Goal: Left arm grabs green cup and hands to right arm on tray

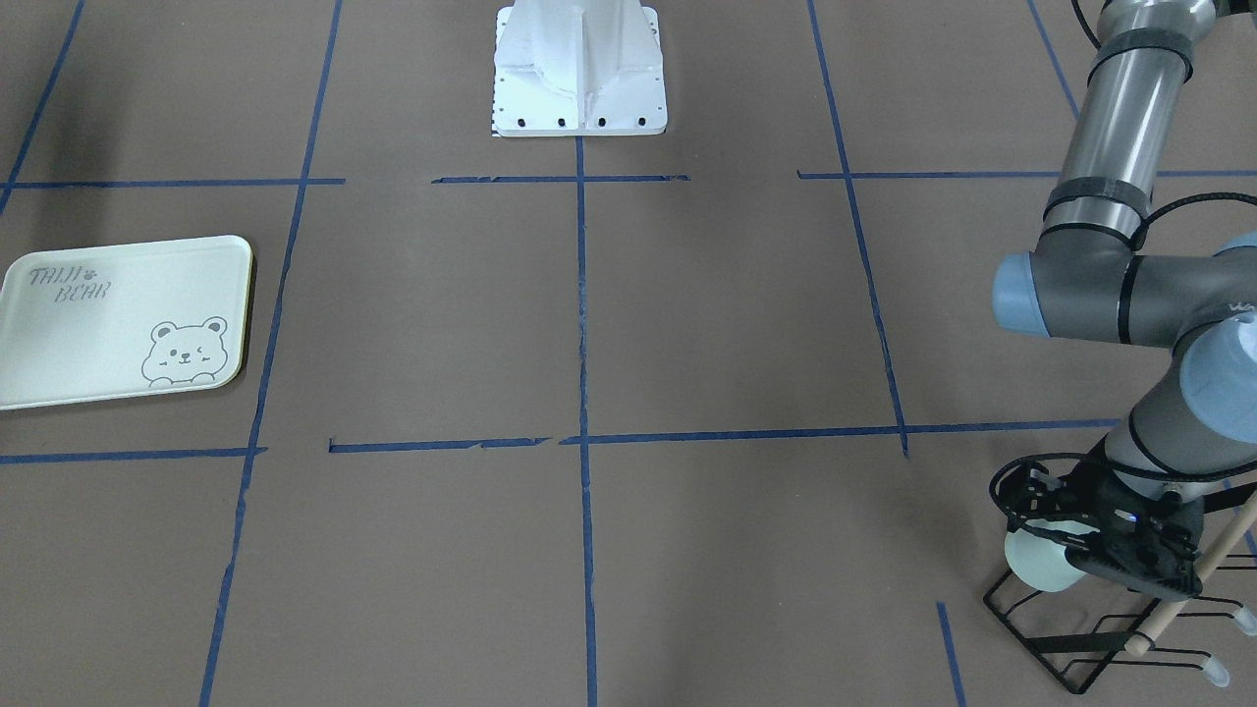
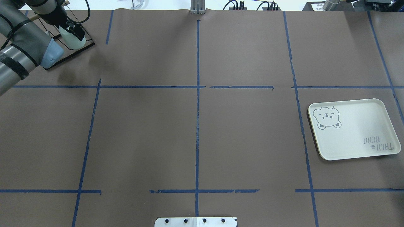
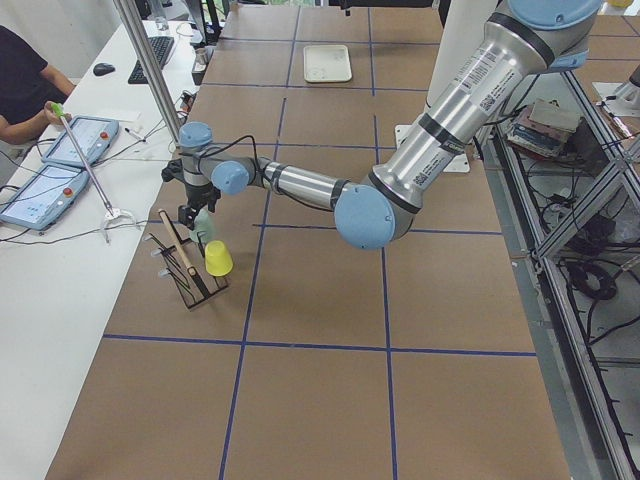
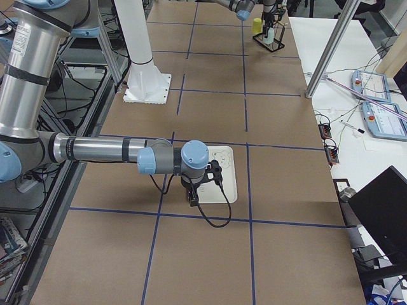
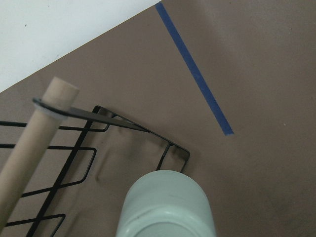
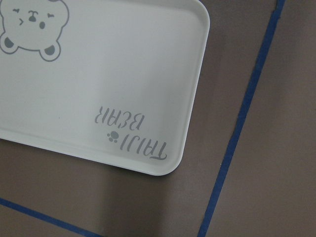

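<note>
Left gripper (image 1: 1080,540) down at black wire rack (image 1: 1080,648), fingers straddling green cup (image 1: 1036,568), can't tell if clamped. Cup looks unlifted, so handover and placement remain. Right gripper (image 4: 202,181) hovers by bare tray (image 1: 59,344), wide open

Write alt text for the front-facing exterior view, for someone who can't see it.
The left arm reaches down at the view's lower right, its gripper around the green cup at a black wire rack. Across the brown, blue-taped table, at the left edge, lies the bear-printed tray with nothing on it.
</note>
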Action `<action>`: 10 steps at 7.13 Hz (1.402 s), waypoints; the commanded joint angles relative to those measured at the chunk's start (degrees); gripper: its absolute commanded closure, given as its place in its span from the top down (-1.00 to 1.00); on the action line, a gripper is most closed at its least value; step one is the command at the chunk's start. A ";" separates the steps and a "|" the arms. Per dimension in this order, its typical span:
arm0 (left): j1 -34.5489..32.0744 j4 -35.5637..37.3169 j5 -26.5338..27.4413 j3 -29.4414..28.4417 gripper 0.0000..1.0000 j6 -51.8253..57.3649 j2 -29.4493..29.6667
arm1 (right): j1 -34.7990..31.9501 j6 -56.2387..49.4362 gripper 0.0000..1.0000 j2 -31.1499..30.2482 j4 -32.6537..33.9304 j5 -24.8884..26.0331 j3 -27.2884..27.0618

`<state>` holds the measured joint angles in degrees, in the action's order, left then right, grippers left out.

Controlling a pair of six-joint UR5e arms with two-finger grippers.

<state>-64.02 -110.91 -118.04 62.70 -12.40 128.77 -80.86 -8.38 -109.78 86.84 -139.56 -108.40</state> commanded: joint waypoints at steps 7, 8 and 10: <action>-3.64 6.36 -0.35 13.27 -0.90 0.18 -4.39 | 0.88 0.03 1.00 0.44 0.00 -0.45 0.38; -4.00 12.50 -0.35 18.98 -0.89 0.27 -5.10 | 1.06 0.12 1.00 0.88 0.00 -0.45 0.64; -4.96 22.18 -0.43 28.31 -0.90 0.35 -5.64 | 1.15 0.12 1.00 1.76 0.00 -0.45 0.64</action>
<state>-68.25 -94.77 -118.41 85.17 -12.09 123.49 -79.78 -8.27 -108.68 86.84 -140.01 -107.79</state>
